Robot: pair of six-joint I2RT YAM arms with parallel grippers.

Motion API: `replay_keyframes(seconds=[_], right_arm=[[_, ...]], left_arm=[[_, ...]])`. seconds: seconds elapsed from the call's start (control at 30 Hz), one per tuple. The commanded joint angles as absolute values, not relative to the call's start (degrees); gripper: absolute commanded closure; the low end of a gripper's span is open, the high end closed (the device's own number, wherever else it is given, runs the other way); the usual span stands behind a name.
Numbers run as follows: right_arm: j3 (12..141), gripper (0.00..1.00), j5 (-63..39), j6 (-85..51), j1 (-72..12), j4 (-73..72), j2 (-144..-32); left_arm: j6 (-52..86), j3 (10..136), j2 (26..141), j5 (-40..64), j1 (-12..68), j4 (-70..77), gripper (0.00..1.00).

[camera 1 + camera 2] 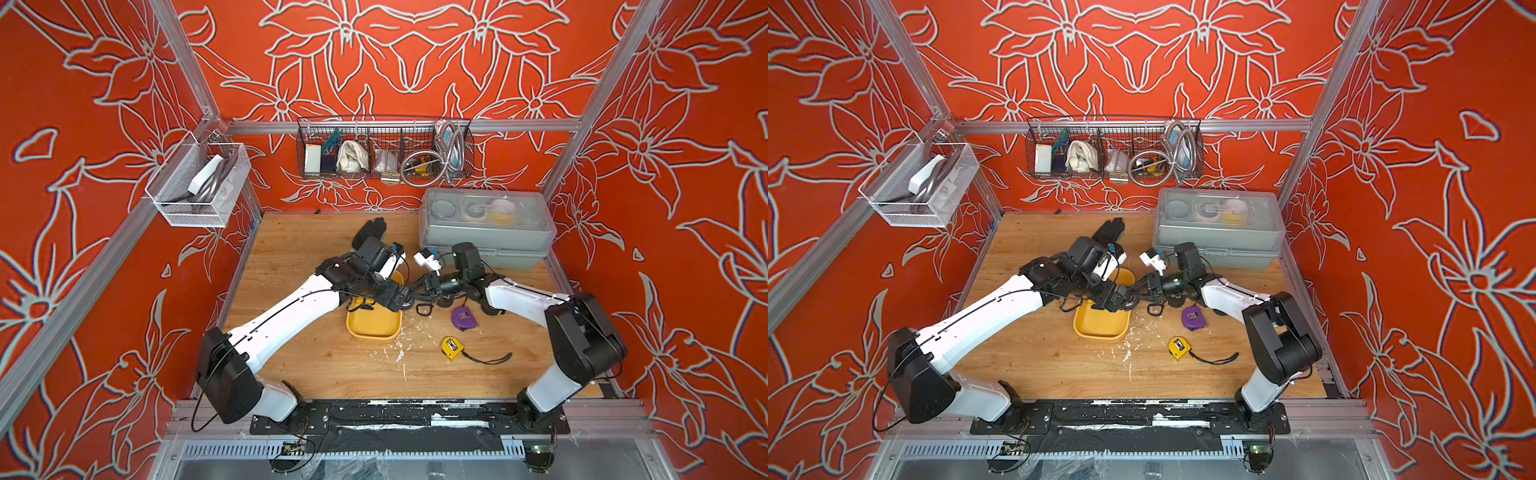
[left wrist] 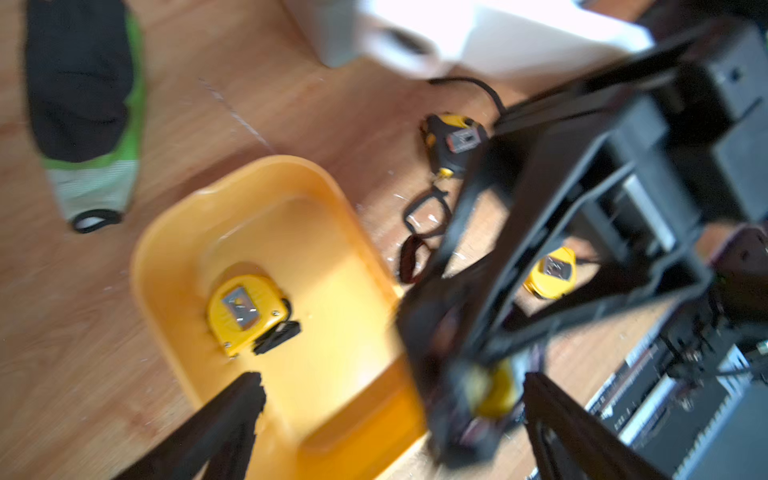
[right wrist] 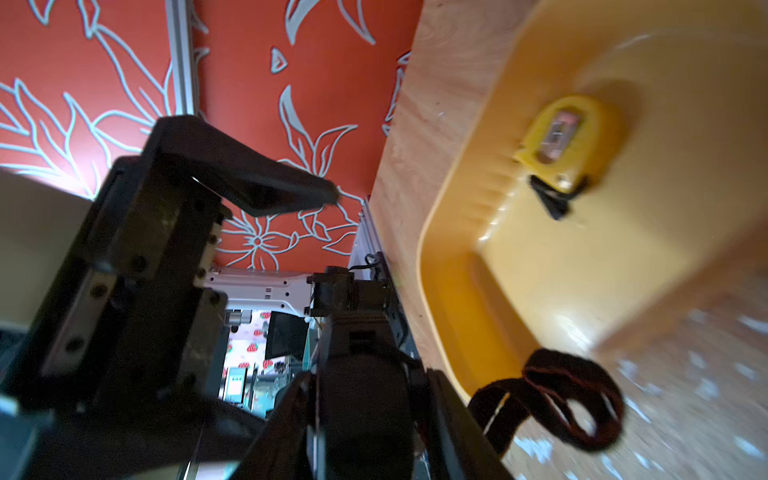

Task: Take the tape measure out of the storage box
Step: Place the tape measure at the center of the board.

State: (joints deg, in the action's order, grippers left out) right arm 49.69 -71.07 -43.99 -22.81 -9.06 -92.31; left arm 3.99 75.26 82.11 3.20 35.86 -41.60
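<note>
**Position.** The tape measure (image 2: 241,309) lies flat on the floor of the storage box (image 1: 374,334), clear of the walls, with its labelled face up. Both wrist views show it, but in both top views the left forearm partly hides it. The box sits mid-counter (image 1: 311,365), its long axis running from the front edge toward the back wall.

**Hands.** The left hand (image 2: 392,378) hovers over the right part of the box, fingers spread wide and holding nothing. The right hand (image 1: 411,293) meets it head-on from the right, its tips reaching between the left fingers. A small yellow thing (image 2: 496,392) shows at those tips, too blurred to identify. I cannot tell whether the right hand has clenched on it. A dark strap loop (image 3: 573,399) shows just outside the box rim.

**Governing relation.** The tape measure lies below the left hand and further into the box. In my judgement the left arm is the nearer, being already above the box. The right hand would have to cross the rim.

**Materials and shapes.**
- **Tape measure case:** squat, D-shaped, hard yellow plastic with a silver label and a black tab at one corner. Lying flat, it likely needs a pinch across its narrow edges.
- **Box:** glossy mustard plastic, shallow, with rounded corners. It looks light and may slide.
- **Counter:** wood-grain, flecked with white scraps.

**Outside the box.** A purple tape (image 1: 463,318) and a strapped yellow tape (image 1: 451,347) lie to the right of the box.
</note>
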Motion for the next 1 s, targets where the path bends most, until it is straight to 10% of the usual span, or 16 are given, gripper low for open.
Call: replay_keyframes(seconds=[0.0, 0.97], right_arm=[[47.4, 0.89, -70.9, -36.6, -17.8, -0.4, -88.1], [41.8, 0.74, -45.7, -16.9, -19.5, 19.3, -90.0]], left_arm=[[8.2, 75.8, 82.6, -0.7, 32.9, -44.1, 0.01], [16.3, 81.7, 109.6, -2.8, 29.3, -51.7, 0.01]])
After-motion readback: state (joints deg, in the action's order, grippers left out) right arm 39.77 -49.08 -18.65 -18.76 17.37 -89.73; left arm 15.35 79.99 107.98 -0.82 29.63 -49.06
